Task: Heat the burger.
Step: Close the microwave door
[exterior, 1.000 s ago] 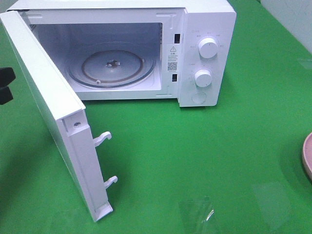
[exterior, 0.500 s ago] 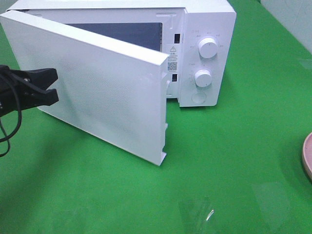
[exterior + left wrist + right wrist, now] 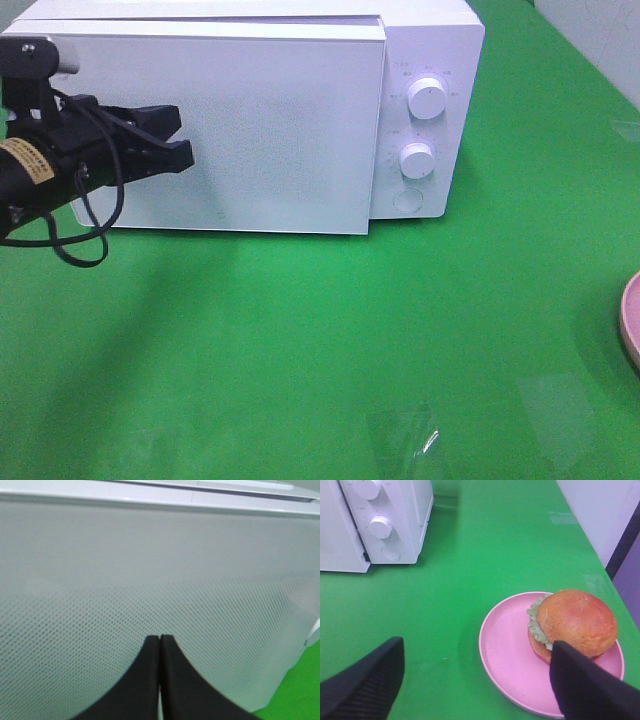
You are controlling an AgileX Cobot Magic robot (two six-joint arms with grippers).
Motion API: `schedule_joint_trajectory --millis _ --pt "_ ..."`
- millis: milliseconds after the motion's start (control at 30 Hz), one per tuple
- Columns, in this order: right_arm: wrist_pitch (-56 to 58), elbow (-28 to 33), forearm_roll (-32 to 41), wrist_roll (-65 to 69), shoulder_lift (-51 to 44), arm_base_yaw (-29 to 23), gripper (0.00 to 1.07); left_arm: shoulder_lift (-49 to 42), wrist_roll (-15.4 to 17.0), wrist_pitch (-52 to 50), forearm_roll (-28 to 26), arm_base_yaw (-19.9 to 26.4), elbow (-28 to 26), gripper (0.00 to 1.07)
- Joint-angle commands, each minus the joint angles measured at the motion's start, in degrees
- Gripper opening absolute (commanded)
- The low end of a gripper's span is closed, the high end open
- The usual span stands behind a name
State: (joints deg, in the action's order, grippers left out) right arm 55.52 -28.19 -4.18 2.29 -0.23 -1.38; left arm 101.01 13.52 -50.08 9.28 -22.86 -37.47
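- My left gripper (image 3: 180,136), tips together, presses the door (image 3: 280,130) ahead of it; it looks shut.
- Burger (image 3: 572,622) sits ahead of my right gripper's (image 3: 477,680) spread fingers, ungrasped; reopen first.

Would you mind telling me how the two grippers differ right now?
The left gripper is shut, its fingers pressed together, while the right gripper stands wide open. The left gripper is up against the microwave door; the right gripper hangs over the green table, by the pink plate with the burger. Both have black fingers and hold nothing.
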Motion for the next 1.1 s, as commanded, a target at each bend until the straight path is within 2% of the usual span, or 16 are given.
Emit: schedule_joint_trajectory --millis 33,200,267,433,500,767,933,1100 --pt "-0.4 0.1 0.1 0.2 -1.5 0.5 0.76 1.4 -0.9 2.8 -3.6 -2.0 -3.4 0.00" --pt "-0.4 0.1 0.1 0.2 -1.5 0.5 0.76 3.4 -1.8 4.4 -5.6 -3.7 -7.2 0.00" --pt "-0.4 0.1 0.1 0.2 -1.5 0.5 0.76 5.7 -3.0 7.3 -6.2 -5.1 -11.4 0.00" --pt "-0.4 0.1 0.1 0.2 -1.5 0.5 0.76 7.2 -3.0 8.3 -6.5 -5.6 -13.9 0.00" --pt "-0.4 0.1 0.1 0.2 -1.5 0.5 0.76 8.9 -3.0 10.1 -7.9 -6.7 -16.8 0.00" --pt "-0.4 0.1 0.1 0.2 -1.5 0.5 0.76 12.3 -3.2 10.3 -9.7 -8.3 -22.3 0.00" --pt "-0.4 0.1 0.1 0.2 -1.5 0.5 0.76 15.1 -5.7 13.4 -11.8 -9.0 -27.6 0.00" --pt "-0.4 0.1 0.1 0.2 -1.5 0.5 0.76 14.8 -5.6 14.7 -12.3 -9.5 -28.9 0.00"
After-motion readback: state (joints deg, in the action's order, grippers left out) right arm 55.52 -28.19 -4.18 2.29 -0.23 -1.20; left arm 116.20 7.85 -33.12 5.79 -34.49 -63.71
